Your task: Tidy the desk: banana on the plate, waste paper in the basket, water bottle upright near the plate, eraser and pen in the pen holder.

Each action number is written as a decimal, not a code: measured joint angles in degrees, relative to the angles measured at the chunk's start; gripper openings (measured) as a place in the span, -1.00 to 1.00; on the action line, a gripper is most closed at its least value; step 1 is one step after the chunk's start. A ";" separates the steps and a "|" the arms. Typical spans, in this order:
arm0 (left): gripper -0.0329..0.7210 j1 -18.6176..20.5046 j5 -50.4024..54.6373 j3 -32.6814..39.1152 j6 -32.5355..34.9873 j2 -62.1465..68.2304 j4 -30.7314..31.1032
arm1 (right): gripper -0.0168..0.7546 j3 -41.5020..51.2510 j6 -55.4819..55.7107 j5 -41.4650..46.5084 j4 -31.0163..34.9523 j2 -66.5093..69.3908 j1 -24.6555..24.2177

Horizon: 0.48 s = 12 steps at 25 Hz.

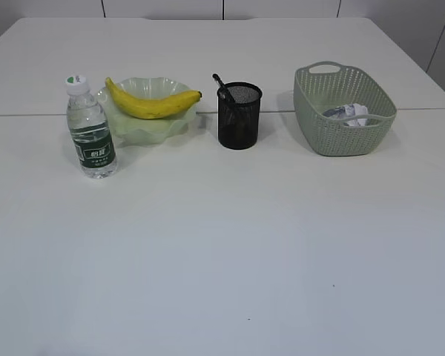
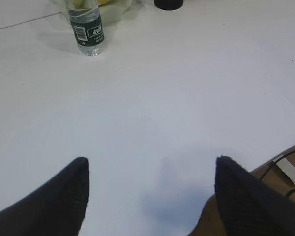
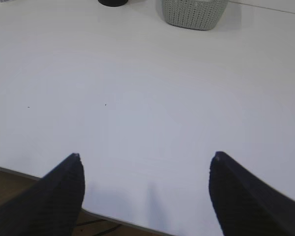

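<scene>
A yellow banana [image 1: 154,102] lies on the pale green plate [image 1: 133,127]. A water bottle [image 1: 90,129] stands upright just left of the plate; it also shows in the left wrist view [image 2: 87,30]. A black mesh pen holder [image 1: 239,116] holds a dark pen [image 1: 221,85]; the eraser is not visible. Crumpled waste paper [image 1: 350,113] lies in the green basket [image 1: 343,133]. My left gripper [image 2: 150,164] and right gripper [image 3: 145,162] are open and empty above the table's near edge. Neither shows in the exterior view.
The white table [image 1: 222,245] has a seam running behind the objects. The basket's base [image 3: 194,12] and the pen holder's base [image 3: 113,2] show at the top of the right wrist view. Cables [image 2: 290,172] lie below the table edge.
</scene>
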 joint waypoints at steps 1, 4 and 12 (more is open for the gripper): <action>0.62 0.00 0.00 0.00 0.00 0.00 0.00 | 0.57 0.00 0.00 0.00 0.00 0.00 0.00; 0.62 0.00 0.00 0.00 0.00 0.00 0.00 | 0.57 0.00 0.00 0.00 0.00 0.00 0.00; 0.60 0.00 0.00 0.00 0.00 0.00 0.00 | 0.57 0.00 0.00 0.00 0.00 0.00 0.00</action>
